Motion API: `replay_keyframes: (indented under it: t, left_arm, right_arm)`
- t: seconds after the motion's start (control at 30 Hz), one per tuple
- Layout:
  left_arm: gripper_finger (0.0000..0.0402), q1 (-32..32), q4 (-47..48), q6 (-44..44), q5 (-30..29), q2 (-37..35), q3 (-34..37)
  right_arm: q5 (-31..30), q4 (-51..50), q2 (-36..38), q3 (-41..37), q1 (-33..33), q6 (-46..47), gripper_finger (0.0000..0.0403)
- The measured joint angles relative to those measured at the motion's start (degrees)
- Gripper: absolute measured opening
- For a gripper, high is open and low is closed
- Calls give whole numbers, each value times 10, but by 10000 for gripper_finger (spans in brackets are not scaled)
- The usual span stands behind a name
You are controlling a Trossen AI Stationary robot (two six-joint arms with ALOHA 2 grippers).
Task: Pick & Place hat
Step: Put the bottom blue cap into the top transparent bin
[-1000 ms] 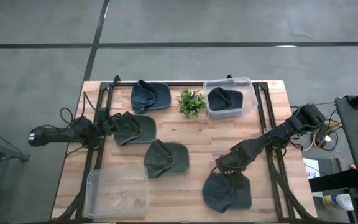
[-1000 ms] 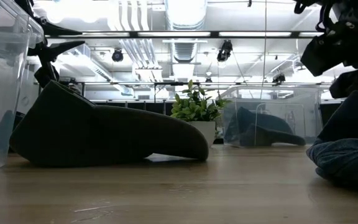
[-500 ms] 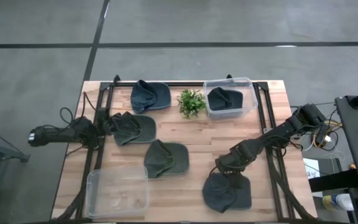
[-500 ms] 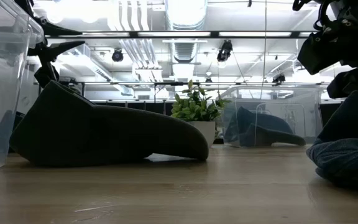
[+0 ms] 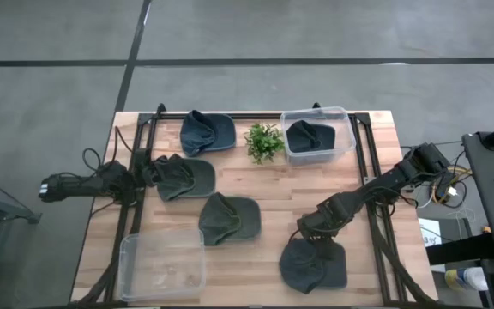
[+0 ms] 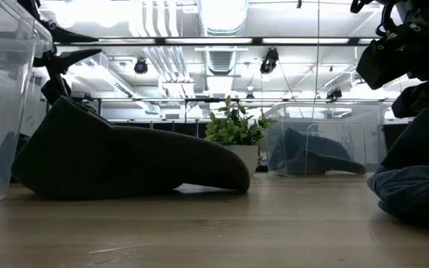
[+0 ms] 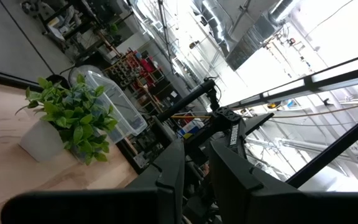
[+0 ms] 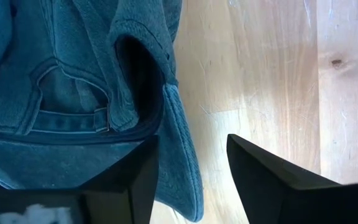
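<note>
Fingers (image 8: 135, 180) of right gripper (image 5: 314, 239) stand apart, straddling the brim edge of a denim cap (image 5: 313, 264) on the table (image 5: 376, 129), near-right of the plant (image 5: 263, 141); one finger over the cloth, other over bare wood. Left gripper (image 5: 148, 168) is empty in the air left of the plant.

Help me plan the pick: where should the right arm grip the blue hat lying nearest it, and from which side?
Grip the blue hat's brim at its side edge, near the crown, from above. That edge rises off the table, and the right end effector already straddles it, fingers open.
</note>
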State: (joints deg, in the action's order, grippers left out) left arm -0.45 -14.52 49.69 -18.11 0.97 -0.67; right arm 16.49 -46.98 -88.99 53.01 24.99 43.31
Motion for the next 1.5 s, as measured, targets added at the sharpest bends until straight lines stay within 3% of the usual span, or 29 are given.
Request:
replay_keyframes:
  t: [0.13,0.4,0.83,1.5]
  left_arm:
    - [69,0,0,2,0,0,0]
    - [69,0,0,2,0,0,0]
    - [69,0,0,1,0,0,0]
    - [69,0,0,0,-15,0,0]
  right_arm:
    - [0,0,0,0,0,0,142]
    - [14,-1,0,0,0,-9,22]
    - [12,-47,13,22,0,-17,14]
    - [-169,-341,27,260,-21,-101,12]
